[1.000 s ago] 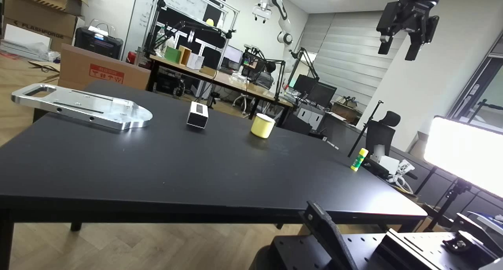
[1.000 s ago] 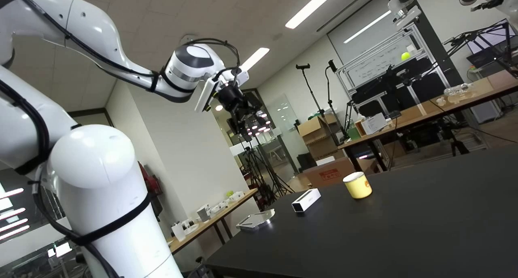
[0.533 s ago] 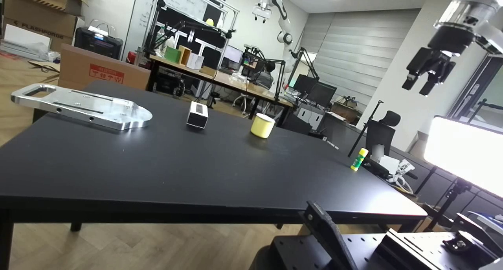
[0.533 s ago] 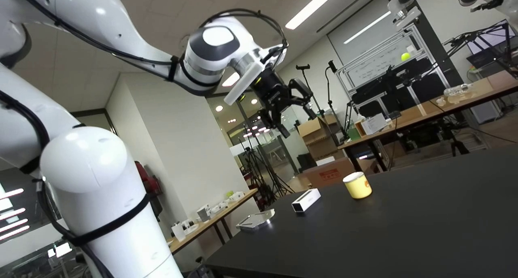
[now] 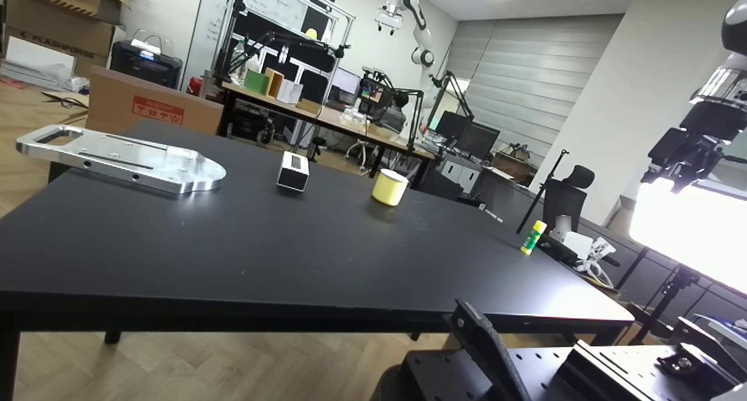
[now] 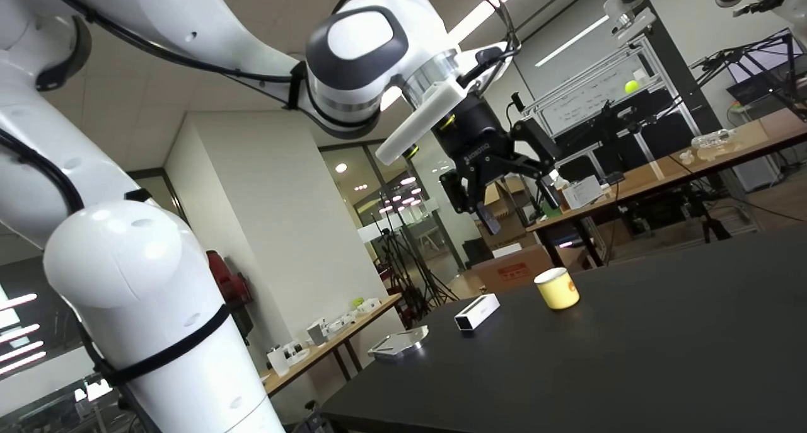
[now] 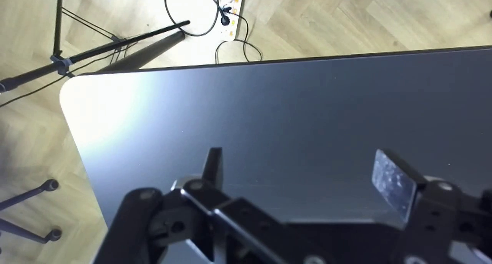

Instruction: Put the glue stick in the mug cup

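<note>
The glue stick [image 5: 533, 237], green with a yellow cap and base, stands upright near the table's far right edge in an exterior view. It is out of view in the wrist view. The pale yellow mug cup [image 5: 390, 187] stands upright on the table; it also shows in an exterior view [image 6: 557, 289]. My gripper [image 5: 664, 183] is in the air, up and to the right of the glue stick in that picture. It also shows in an exterior view [image 6: 523, 215]. In the wrist view my gripper [image 7: 298, 160] is open, with nothing between its fingers.
The black table [image 5: 292, 261] also fills most of the wrist view [image 7: 307, 122], with a corner at left. A small black-and-white box [image 5: 293, 171] and a silver metal plate [image 5: 125, 159] lie on it. A bright light panel [image 5: 694, 237] stands beyond the right edge.
My gripper has come down and to the right in an exterior view, and right and nearer the camera in an exterior view. The glue stick, mug cup, box and plate have not moved.
</note>
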You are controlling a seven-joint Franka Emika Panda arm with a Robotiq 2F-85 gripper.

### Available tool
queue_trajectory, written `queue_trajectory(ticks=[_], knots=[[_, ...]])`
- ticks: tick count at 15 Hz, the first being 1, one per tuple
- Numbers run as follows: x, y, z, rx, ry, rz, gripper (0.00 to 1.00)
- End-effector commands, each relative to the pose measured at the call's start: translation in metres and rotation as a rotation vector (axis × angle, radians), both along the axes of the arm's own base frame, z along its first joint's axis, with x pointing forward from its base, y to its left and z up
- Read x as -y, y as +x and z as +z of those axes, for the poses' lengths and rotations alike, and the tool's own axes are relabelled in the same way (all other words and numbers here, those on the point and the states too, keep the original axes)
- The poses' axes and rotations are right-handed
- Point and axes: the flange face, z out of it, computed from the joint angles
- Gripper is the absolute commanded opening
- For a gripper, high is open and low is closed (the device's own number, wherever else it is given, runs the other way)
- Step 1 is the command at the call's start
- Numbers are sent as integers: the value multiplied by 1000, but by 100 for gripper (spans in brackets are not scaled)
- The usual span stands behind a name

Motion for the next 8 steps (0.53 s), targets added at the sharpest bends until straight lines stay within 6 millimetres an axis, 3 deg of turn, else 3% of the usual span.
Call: queue_trajectory(ticks=[1, 7, 8], knots=[[-4, 3, 2, 2, -3, 9, 100], [-6, 4, 4, 5, -6, 15, 100], [-1, 18, 4, 16, -12, 18, 100]])
